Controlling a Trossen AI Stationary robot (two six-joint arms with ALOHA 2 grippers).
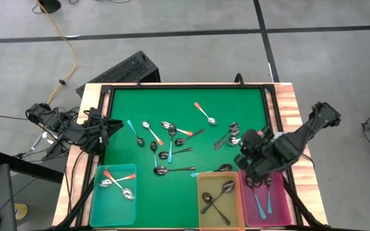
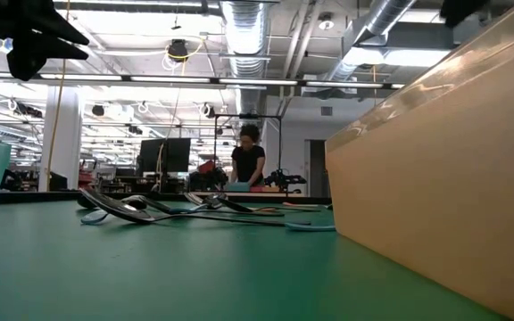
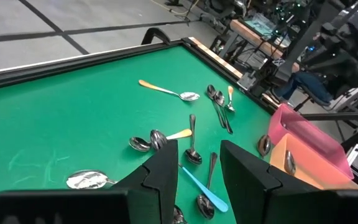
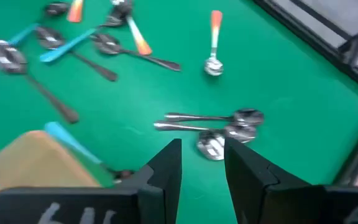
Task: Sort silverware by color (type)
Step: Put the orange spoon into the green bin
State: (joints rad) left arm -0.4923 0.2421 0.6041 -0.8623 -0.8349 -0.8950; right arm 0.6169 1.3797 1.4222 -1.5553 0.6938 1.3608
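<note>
Just beyond the right gripper [image 4: 202, 163] apparently empty fingers lie plain spoons [image 4: 219, 124].

Both arms were black and jointed, with cables trailing from the left arm [image 1: 56, 125]. Each wrist carried two dark, angular fingers [image 3: 160, 177].

Green table [image 1: 185, 102] with scattered spoons [image 1: 172, 138], teal bin [image 1: 114, 199], yellow bin [image 1: 220, 199], pink bin [image 1: 272, 202].

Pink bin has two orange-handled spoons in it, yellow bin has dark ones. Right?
Not quite. The high view shows the pink bin holding two light blue-handled spoons, not orange. The orange-handled pair sits in the teal bin. The yellow bin does hold dark spoons.
</note>
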